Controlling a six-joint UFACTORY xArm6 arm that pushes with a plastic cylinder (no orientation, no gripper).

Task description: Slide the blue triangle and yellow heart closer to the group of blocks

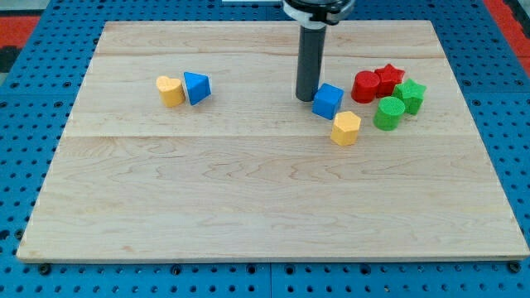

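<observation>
My tip carries no jaws and rests just at nine o'clock of the blue cube. The blue triangle and yellow heart touch, well apart at nine o'clock. Pushing off-centre could split them.

Yellow heart — touching blue triangle

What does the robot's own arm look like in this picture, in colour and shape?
Only the lowest part shows. It is a straight, round, dark grey rod, smooth and without markings. My tip is its blunt lower end. At the view's top, the rod enters a wider black collar with a pale ring, which the frame cuts off. No cables are visible.
</observation>
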